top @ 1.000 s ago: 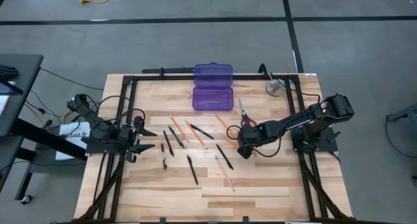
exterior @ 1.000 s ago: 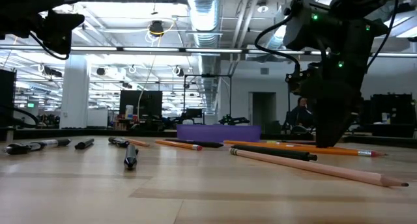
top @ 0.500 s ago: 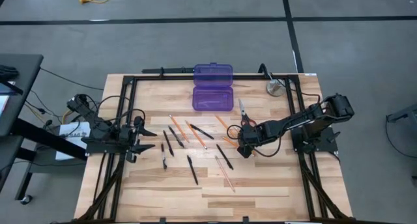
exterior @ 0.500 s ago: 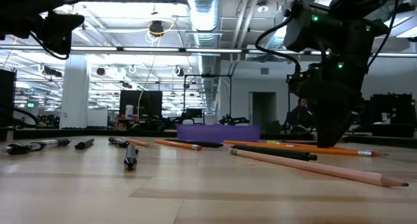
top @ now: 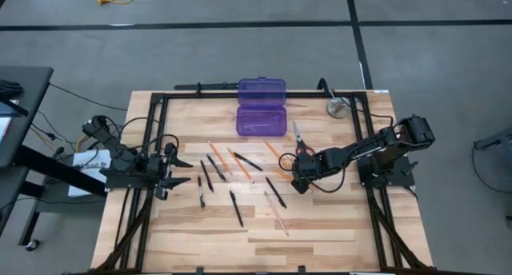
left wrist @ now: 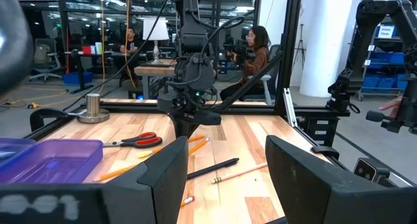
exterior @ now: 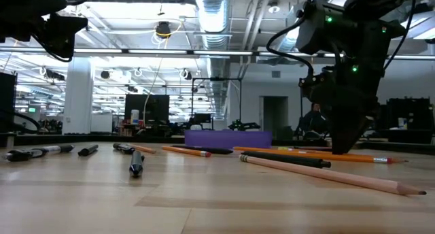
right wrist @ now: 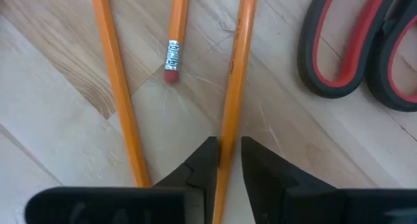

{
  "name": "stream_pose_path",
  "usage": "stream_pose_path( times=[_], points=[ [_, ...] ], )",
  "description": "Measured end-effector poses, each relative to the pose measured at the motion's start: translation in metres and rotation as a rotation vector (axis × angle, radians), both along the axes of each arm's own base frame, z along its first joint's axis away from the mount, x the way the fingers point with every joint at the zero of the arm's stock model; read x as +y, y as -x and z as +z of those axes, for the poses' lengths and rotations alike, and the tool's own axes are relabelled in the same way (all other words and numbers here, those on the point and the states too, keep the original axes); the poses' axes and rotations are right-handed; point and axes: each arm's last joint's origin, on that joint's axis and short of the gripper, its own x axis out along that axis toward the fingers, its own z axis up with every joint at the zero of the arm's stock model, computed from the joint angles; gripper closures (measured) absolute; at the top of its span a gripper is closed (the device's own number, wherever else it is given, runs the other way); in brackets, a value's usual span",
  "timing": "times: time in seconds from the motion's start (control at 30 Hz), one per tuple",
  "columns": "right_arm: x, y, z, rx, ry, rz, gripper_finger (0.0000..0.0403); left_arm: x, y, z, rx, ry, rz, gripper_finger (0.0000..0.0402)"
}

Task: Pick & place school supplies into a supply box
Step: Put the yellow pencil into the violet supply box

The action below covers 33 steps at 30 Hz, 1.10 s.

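Orange pencils and black pens lie scattered flat on the wooden table. The red-handled scissors lie just beyond my right gripper. That gripper points down at the table right of centre and is closing on one orange pencil. Two more pencils lie beside it. The purple supply box stands at the far middle with its lid open. My left gripper waits open at the table's left edge, holding nothing. My right gripper is closing on the orange pencil's shaft between its two fingertips, one on each long side. The fingers come from above, pointing steeply down, and lie across the pencil. The pencil lies flat on the table.
A round metal disc sits at the far right corner. A black frame runs along the table's far and side edges. Bare wood lies along the near edge. A person sits in the room beyond the table.
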Motion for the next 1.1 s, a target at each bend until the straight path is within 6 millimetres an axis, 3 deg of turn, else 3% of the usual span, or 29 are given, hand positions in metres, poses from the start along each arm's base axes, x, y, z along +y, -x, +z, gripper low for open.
stream_pose_path(
  times=[0.33, 0.63, 1.1],
  points=[
    [0.0, -0.001, 0.0, -0.017, -0.009, -0.024, 0.0397, 0.0, 0.0, 0.0, 0.0, 0.001, 0.0, 0.0207],
    [0.001, -0.002, 0.003, -0.029, -0.031, -0.043, 0.0399, 0.0, 0.0, 0.0, 0.0, 0.001, 0.0, 0.0207],
    [0.003, -0.013, 0.023, -0.01, -0.019, -0.039, 0.0401, 0.0, 0.0, 0.0, 0.0, 0.001, 0.0, 0.0207]
  ],
)
